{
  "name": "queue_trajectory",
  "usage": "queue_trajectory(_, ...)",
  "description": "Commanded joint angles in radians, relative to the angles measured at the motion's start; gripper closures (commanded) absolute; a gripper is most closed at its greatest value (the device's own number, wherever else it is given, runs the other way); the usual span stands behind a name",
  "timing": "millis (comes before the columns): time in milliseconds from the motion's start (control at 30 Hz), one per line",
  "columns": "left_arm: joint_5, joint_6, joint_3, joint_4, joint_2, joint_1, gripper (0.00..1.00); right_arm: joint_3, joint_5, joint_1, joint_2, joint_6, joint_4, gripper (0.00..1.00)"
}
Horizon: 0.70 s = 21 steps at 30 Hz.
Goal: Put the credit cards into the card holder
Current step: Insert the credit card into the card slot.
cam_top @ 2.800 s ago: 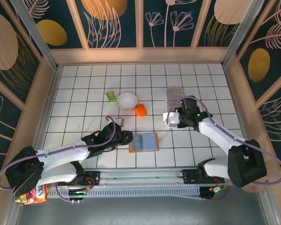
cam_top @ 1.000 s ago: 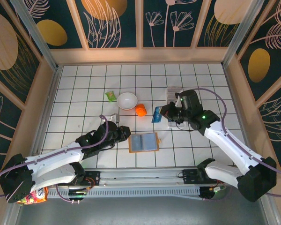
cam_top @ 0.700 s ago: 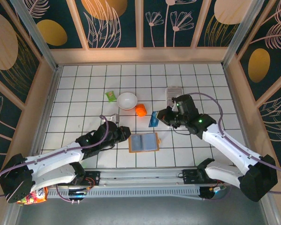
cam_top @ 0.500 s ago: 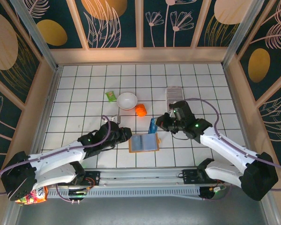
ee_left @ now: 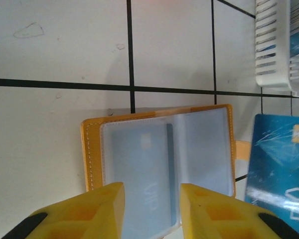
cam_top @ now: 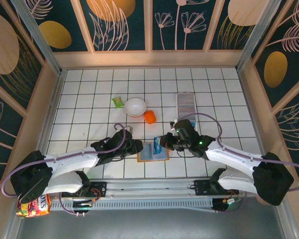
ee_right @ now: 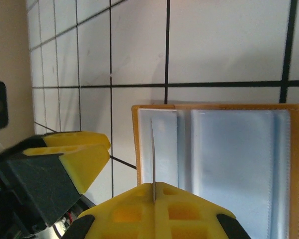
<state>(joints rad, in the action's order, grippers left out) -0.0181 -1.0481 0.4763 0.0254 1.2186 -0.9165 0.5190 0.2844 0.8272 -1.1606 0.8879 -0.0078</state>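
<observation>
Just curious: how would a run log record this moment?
right gripper: shut on blue card, at open wallet | left gripper: open, near wallet

bright, even light falls from overhead on the white tabletop (cam_top: 79, 107), leaving only soft, short shadows beneath the arms. the top view bows slightly at its edges. close to each wrist lens, at 6 o'clock, the left claw (ee_left: 152, 196) and right claw (ee_right: 154, 185) look blurred, while the tiles are sharp. the clear sleeves of the wallet (ee_left: 199, 149) give a milky sheen.
</observation>
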Motion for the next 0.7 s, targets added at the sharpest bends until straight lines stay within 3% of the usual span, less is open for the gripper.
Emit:
queue_trajectory(0, 0.009, 0.007, -0.002, 0.008, 0.016, -0.005, 0.67, 0.006, -0.031, 0.035, -0.064, -0.030, 0.071, 1.00)
queue_trajectory(367, 0.008, 0.028, -0.006, 0.021, 0.079, -0.004, 0.71, 0.009, -0.087, 0.048, -0.161, -0.060, 0.126, 1.00)
queue_trajectory(667, -0.028, 0.001, -0.052, 0.087, 0.104, -0.004, 0.81, -0.022, -0.108, 0.047, -0.177, 0.004, 0.164, 1.00)
